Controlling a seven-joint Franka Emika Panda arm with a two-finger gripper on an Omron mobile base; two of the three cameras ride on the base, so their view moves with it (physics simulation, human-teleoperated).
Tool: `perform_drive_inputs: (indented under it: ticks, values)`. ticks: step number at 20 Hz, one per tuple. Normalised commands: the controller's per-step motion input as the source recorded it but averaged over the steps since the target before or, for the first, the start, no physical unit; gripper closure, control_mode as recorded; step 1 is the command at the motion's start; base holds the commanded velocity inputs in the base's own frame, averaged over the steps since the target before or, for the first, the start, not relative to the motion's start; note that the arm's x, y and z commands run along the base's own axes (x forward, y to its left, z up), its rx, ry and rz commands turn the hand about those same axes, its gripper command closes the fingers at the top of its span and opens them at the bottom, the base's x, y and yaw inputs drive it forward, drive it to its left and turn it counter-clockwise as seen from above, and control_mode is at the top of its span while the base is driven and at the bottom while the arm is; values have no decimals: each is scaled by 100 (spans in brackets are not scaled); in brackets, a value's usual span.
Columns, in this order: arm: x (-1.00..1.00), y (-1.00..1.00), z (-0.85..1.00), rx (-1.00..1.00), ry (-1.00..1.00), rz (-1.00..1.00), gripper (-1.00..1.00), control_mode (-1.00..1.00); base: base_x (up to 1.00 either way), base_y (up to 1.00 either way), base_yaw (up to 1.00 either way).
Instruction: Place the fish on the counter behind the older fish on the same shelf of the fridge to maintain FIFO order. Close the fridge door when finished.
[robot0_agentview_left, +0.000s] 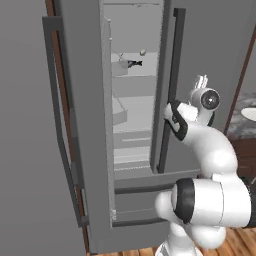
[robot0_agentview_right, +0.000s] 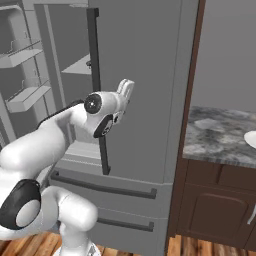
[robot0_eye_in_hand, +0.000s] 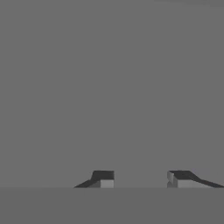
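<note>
My gripper (robot0_eye_in_hand: 141, 177) is partly open. A clear gap is left between the two tips, and I see nothing held in it. Ahead of the tips is flat grey, with no edge or handle to steer by; I take it to be the right fridge door (robot0_agentview_right: 145, 90), which the hand sits close in front of.

Just to the hand's left runs that door's dark bar handle (robot0_agentview_left: 172, 75). Further left and deeper in is the fridge opening, where the older fish (robot0_agentview_left: 134, 63) lies dark on a shelf (robot0_agentview_left: 132, 75), above hand height. Far left, the open left door (robot0_agentview_left: 85, 125) swings out toward me. To the hand's right is the counter (robot0_agentview_right: 220, 135), with a plate (robot0_agentview_right: 250, 137) at the edge of view.

I cannot find the tan fish, on the counter, on the shelf or in the hand.

The risks, as I judge them:
- With so little to see ahead, I could push the fingers into the door face.
- Swinging left could catch the wrist on the bar handle.
- Shutting the left door now could end the task with the fish unplaced.
</note>
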Motion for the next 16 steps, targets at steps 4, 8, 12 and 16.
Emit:
perform_drive_inputs:
  ticks: [4,8,12,16]
  values:
    - [6,-6,22,0,3,-20,-100,-100,0,0,0]
    - [-76,-3,63,0,0,-6,-100,-100,0,0,0]
    - [-100,0,96,-3,0,0,-100,-100,0,0,0]
    - [-100,8,100,-4,1,0,-100,-100,0,0,0]
